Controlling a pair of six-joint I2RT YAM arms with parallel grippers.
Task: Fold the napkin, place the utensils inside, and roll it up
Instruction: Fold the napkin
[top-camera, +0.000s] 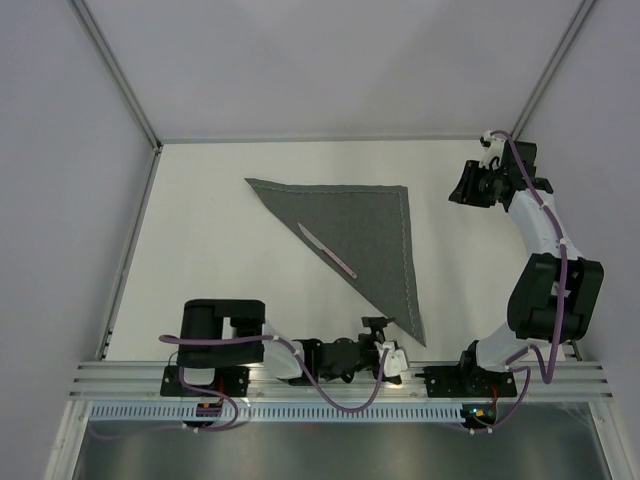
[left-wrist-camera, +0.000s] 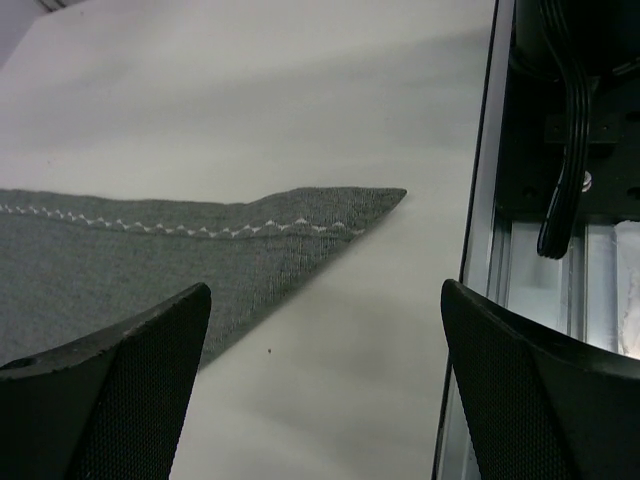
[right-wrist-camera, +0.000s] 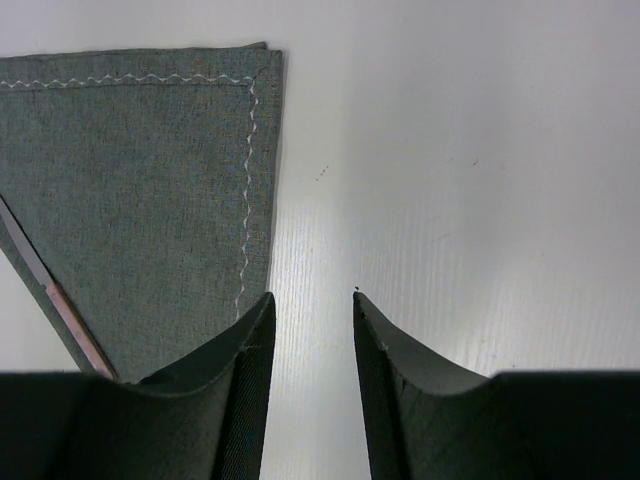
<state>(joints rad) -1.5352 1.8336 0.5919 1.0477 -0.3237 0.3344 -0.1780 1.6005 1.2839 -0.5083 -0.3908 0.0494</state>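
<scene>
The dark grey napkin (top-camera: 365, 225) lies folded into a triangle on the white table, pale stitching along two of its edges. The pale pinkish utensil (top-camera: 327, 250), a slim knife, rests on the cloth along the diagonal fold. My left gripper (top-camera: 392, 340) sits low at the near edge, open wide, just short of the napkin's near corner (left-wrist-camera: 370, 200), with nothing between its fingers (left-wrist-camera: 120, 380). My right gripper (top-camera: 463, 188) hovers right of the napkin's far right corner (right-wrist-camera: 255, 70), jaws partly apart and empty. The knife (right-wrist-camera: 60, 300) shows at the left edge of the right wrist view.
An aluminium rail (top-camera: 330, 375) with cables runs along the near edge, close beside the left gripper (left-wrist-camera: 325, 290). Pale walls enclose the table on three sides. Bare white table (right-wrist-camera: 460, 180) lies under the right gripper (right-wrist-camera: 313, 295).
</scene>
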